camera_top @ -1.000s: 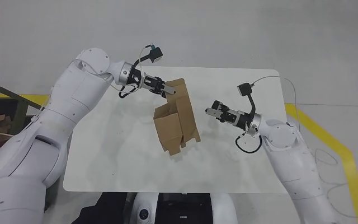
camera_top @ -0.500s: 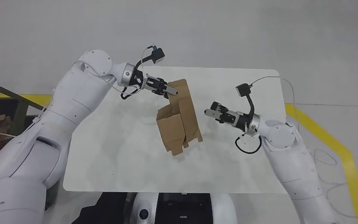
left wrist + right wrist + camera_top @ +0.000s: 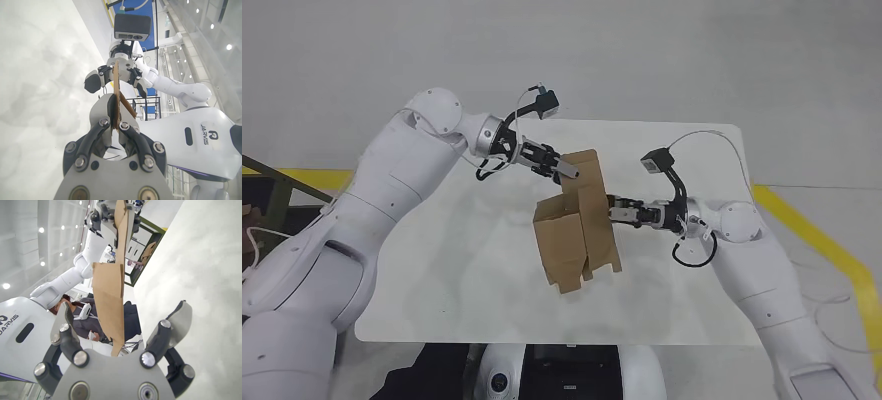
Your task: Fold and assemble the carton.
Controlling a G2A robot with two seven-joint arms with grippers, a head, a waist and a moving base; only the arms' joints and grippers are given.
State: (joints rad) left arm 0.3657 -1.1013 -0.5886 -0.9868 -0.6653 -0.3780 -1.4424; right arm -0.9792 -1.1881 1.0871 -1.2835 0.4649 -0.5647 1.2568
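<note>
Cardboard carton (image 3: pixel 577 225) upright at the middle of the white table (image 3: pixel 442 280)
The left gripper (image 3: pixel 114 115) is clamped on one carton edge. The right gripper (image 3: pixel 122 308) is spread wide, its fingers straddling the opposite edge with the pads not touching it.

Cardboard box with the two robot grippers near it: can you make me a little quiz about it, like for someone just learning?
1. True or false: the left gripper is clamped on an edge of the box.
2. Pick one. The right gripper is: A open, with cardboard between its fingers; B shut on the box; C pointing away from the box.
3. Fill in: the table under the box is ____ in colour.
Key: 1 true; 2 A; 3 white.
</note>
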